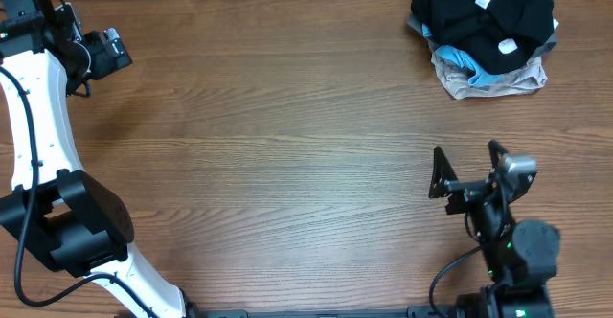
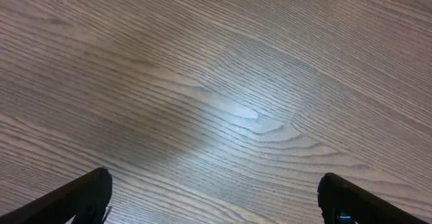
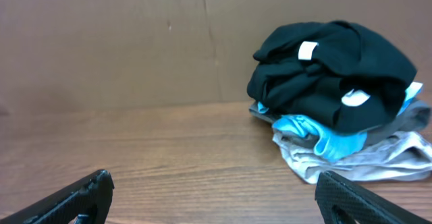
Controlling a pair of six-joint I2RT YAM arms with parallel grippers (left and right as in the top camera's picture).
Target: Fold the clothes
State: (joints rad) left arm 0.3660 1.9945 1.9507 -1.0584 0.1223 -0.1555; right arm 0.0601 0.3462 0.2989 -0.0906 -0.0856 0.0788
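Observation:
A pile of clothes [image 1: 487,33] lies at the table's far right: black garments with white tags on top, a blue one and a beige one underneath. It also shows in the right wrist view [image 3: 337,96], ahead and to the right. My right gripper [image 1: 466,163] is open and empty near the front right, well short of the pile; its fingertips frame bare wood [image 3: 214,187]. My left gripper [image 1: 107,50] is at the far left, open and empty over bare table [image 2: 214,187].
The wooden table [image 1: 287,146] stretches between the arms. A brown wall [image 3: 121,42] stands behind the table's far edge. The left arm's white links [image 1: 38,136] run along the left side.

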